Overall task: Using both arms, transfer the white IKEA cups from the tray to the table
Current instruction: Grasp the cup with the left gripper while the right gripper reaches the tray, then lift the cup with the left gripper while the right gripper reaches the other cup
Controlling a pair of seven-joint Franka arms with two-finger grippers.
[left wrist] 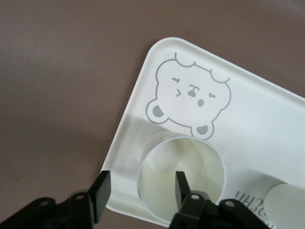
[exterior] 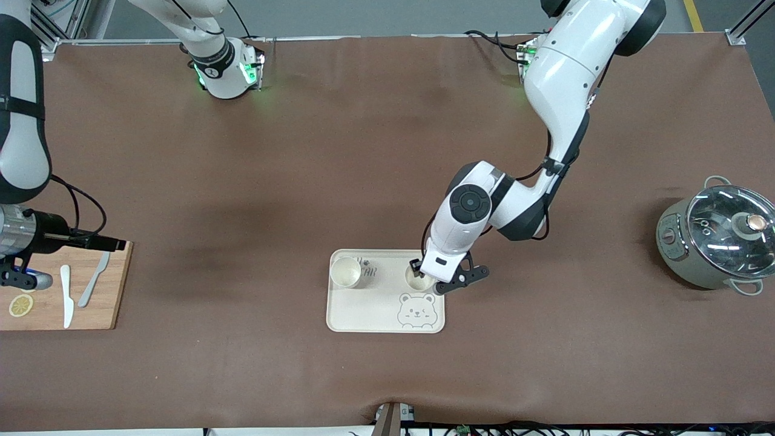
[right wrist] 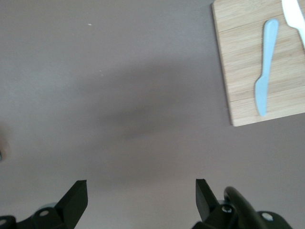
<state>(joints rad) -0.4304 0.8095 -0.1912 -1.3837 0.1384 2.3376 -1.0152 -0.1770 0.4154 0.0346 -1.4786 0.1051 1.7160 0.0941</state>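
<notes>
Two cream-white tapered cups point(exterior: 346, 271)

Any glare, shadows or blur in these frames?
Front view: reflections on the pot's glass lid, soft arm shadows on the table. Left wrist view: sharp bear tray, pale sheen inside the cup. Right wrist view: diffuse dark shadow on the table, slightly soft.

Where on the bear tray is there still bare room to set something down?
Bear tray: bare along the edge nearest the front camera, beside the printed bear. Crowded along its other long edge, where two white cups stand and the left gripper straddles one cup's wall.
</notes>
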